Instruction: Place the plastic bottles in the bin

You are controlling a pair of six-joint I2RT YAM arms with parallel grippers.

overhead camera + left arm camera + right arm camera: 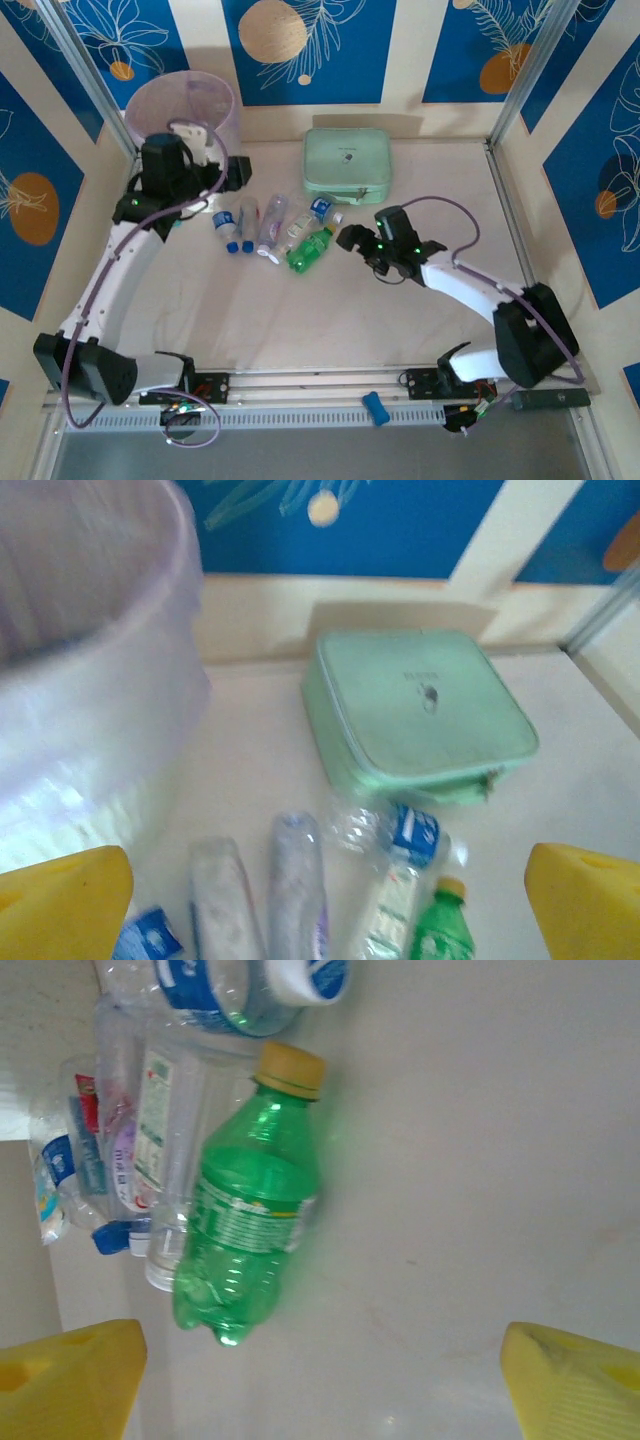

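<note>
Right gripper (320, 1385) hangs wide over bare table (480, 1160), beside green bottle (250, 1220).

The white-and-black left arm (120, 270) reaches toward 12 o'clock, its yellow-fingered left tool (237, 170) facing 3 o'clock, spread wide and empty, while the right arm (465, 285) stretches toward 10 o'clock, its right tool (347, 238) likewise agape.

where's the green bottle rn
In the top view the green plastic bottle with a yellow cap lies at the right end of the bottle row, just left of the right claw.
</note>
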